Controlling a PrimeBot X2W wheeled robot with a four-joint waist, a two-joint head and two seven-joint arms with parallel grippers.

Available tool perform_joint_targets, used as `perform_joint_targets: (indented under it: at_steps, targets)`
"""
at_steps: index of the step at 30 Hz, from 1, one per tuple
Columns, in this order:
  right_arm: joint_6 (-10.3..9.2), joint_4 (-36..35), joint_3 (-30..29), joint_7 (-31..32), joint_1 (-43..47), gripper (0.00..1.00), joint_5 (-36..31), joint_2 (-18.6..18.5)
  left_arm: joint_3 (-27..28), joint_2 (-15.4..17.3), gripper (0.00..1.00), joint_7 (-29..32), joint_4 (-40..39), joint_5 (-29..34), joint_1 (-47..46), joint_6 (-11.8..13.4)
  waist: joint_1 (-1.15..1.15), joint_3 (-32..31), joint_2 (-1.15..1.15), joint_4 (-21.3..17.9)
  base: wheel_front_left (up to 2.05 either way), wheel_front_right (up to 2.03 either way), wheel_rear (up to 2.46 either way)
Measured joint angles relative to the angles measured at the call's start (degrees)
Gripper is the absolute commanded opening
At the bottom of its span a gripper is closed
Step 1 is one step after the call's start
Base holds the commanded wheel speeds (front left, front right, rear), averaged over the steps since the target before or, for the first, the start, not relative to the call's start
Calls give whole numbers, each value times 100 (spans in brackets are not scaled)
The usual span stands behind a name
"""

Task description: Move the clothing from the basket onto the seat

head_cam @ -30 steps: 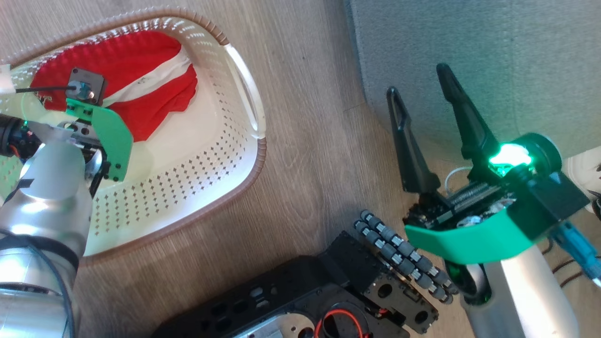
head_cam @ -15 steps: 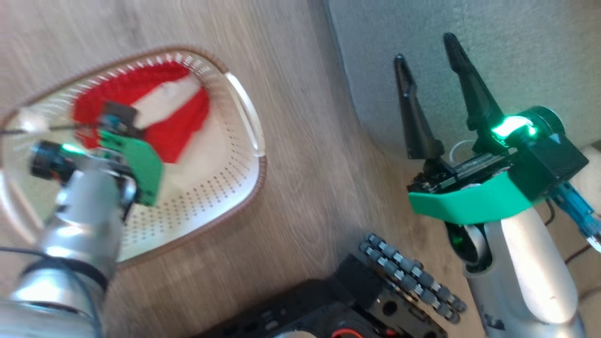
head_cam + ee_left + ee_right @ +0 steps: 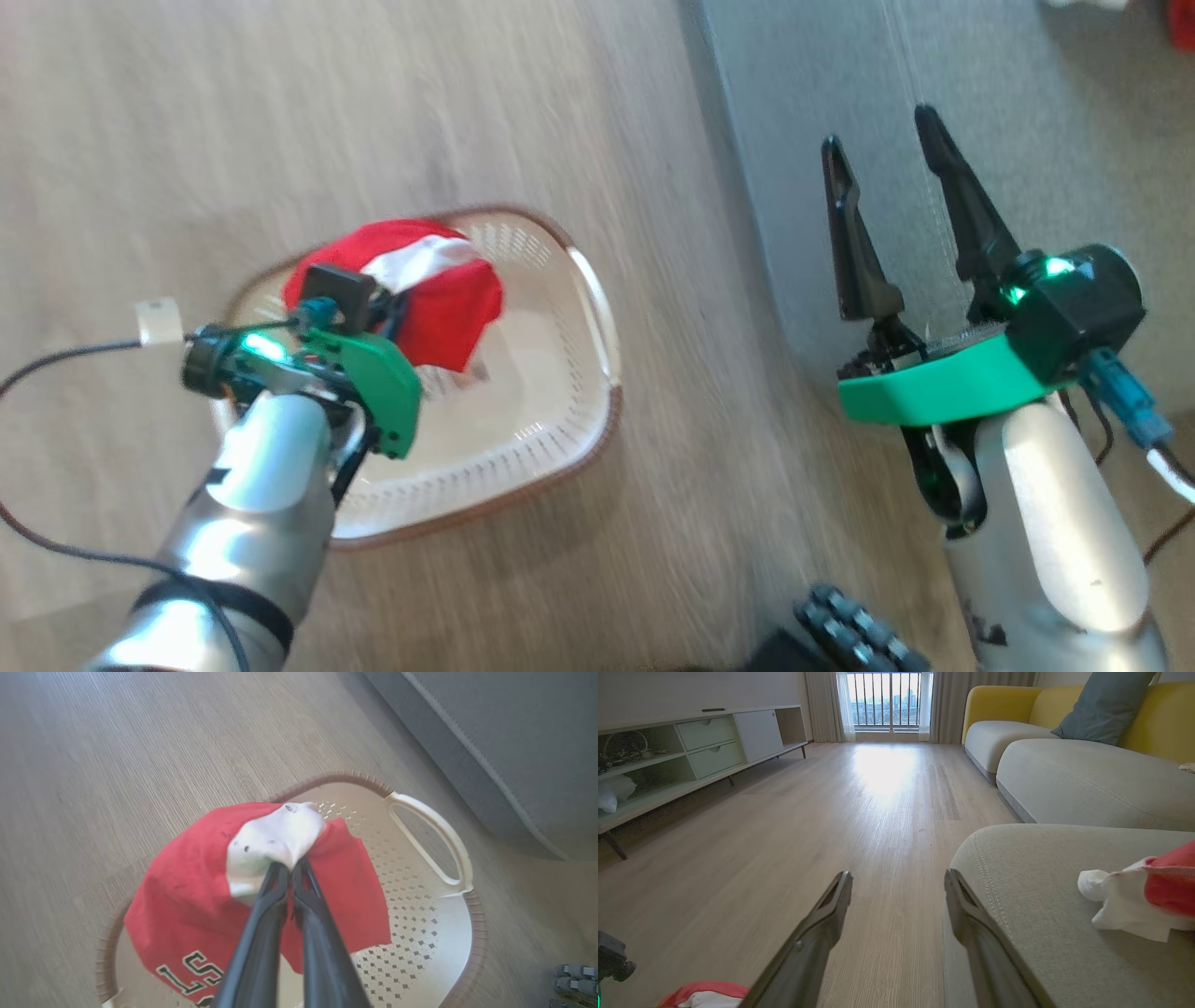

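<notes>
- The red garment (image 3: pixel 187 905) hangs bunched over the basket (image 3: pixel 472 933), lifted by its white band. Its lettered lower edge is low over the basket mouth, and I cannot tell whether it has cleared the rim.
- A second garment (image 3: pixel 1148 896) already lies on the seat (image 3: pixel 1041 882).
- Risk one: the hold is on a small fold of the band only. If the fabric slides out during the carry, I judge it would drop back into the basket or onto the wooden floor (image 3: pixel 280 112) between basket and seat.
- Risk two: the trailing hem may snag the rim or a side handle, dragging the light basket along.
- Risk three: the right arm stands over the seat's near edge, in the likely path. A wide sweep could brush it or drape cloth across it.
- Left fingers (image 3: pixel 271 905): pressed together, clamped on the white band, with the tips buried in the fold.
- Right fingers (image 3: pixel 845 233): spread wide, holding nothing and touching nothing, poised above the seat's edge.
</notes>
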Motion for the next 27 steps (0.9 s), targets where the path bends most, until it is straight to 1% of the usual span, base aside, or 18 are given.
perform_joint_targets:
  at_steps: [5,8,9,10,15,16,18,22,27]
  targets:
    - [0,208,-125,1,277,100,-91,-1,69,-59,0,-1,-847,-43,408,-23,0,-621,0,305,0,0,0]
    - [0,280,-176,0,385,100,-99,-1,243,-64,0,-1,-1339,-96,627,-23,0,-973,0,473,0,0,0]
    - [0,280,-176,0,385,100,-99,-1,243,-64,0,-1,-1339,-96,627,-23,0,-973,0,473,0,0,0]
    - [0,291,-198,1,415,100,-99,-1,297,-62,0,0,-1525,-92,695,-23,0,-1087,0,526,0,0,0]
    - [0,401,-246,1,621,100,-99,-2,700,-58,0,-1,-2853,-84,1035,29,0,-1598,0,757,0,0,0]
    - [0,443,-242,1,727,100,-98,-2,892,-65,0,-2,-3421,-38,1166,29,0,-1777,0,830,0,0,0]
    - [0,458,-218,1,825,100,-98,-2,1059,-68,0,-2,-3952,25,1327,27,0,-1946,0,893,0,0,0]
    - [0,480,-165,1,948,100,-96,-2,1255,-93,0,-8,-4760,170,1656,-25,0,-2236,0,984,0,0,0]
    - [0,491,-81,1,1151,100,-78,-2,1360,-171,0,-10,-5489,216,1937,-59,0,-2524,0,1055,0,0,0]
